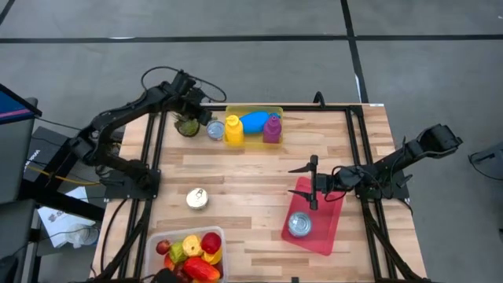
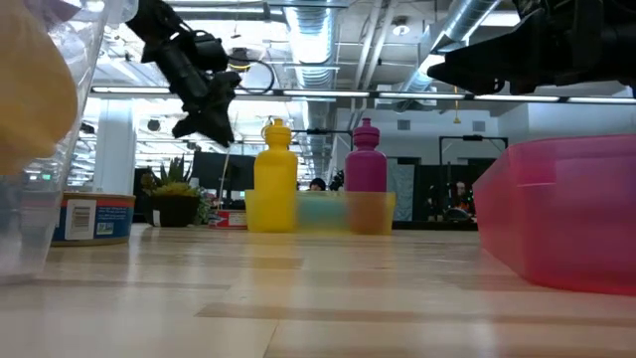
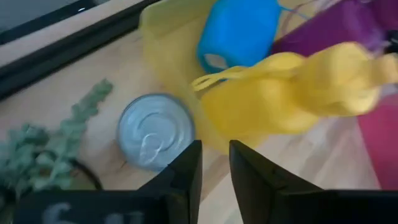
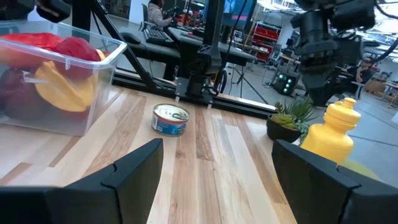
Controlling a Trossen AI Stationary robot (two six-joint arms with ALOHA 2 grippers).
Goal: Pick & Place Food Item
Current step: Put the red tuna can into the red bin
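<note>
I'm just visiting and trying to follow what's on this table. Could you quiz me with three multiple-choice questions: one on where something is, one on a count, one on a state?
1. Where does the left gripper hover?
A. over the pink tray
B. near the far can
C. over the fruit tub

2. How many cans show on the table?
A. one
B. five
C. three

3. How is the right gripper?
A. open, empty
B. shut on a can
C. holding a bottle

Answers:
1 B, it hangs beside the yellow bottle.
2 C, the high view shows three.
3 A, its fingers stand apart above the pink tray.
</note>
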